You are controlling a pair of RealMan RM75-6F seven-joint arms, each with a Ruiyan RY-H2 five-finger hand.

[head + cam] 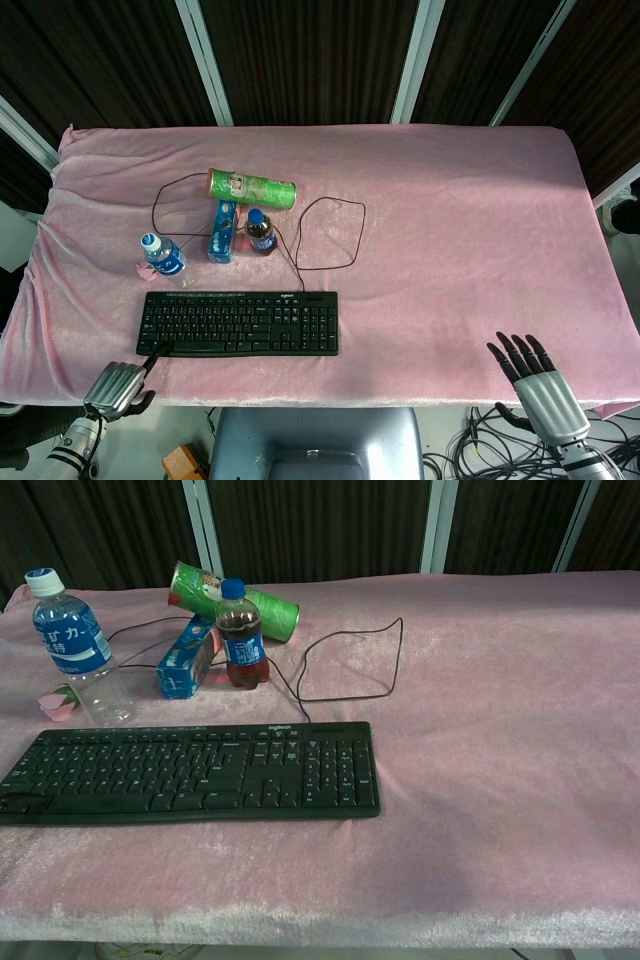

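My left hand (118, 387) hangs at the table's front left edge with one finger stretched out onto the keyboard, holding nothing, just below the left end of the black keyboard (238, 323). At the front right edge my right hand (534, 382) has its fingers spread and is empty, far from every object. The chest view shows the keyboard (190, 771) and a fingertip of my left hand over its lower left corner. Behind the keyboard stand a clear water bottle (163, 256), a small dark cola bottle (260, 231), a blue box (223, 230) and a green chip can (251, 187) lying on its side.
A pink cloth (460, 230) covers the table. The keyboard's thin black cable (335, 235) loops across the cloth behind it. A small pink item (55, 701) lies beside the water bottle (78, 650). Loose cables (480, 445) hang below the front right edge.
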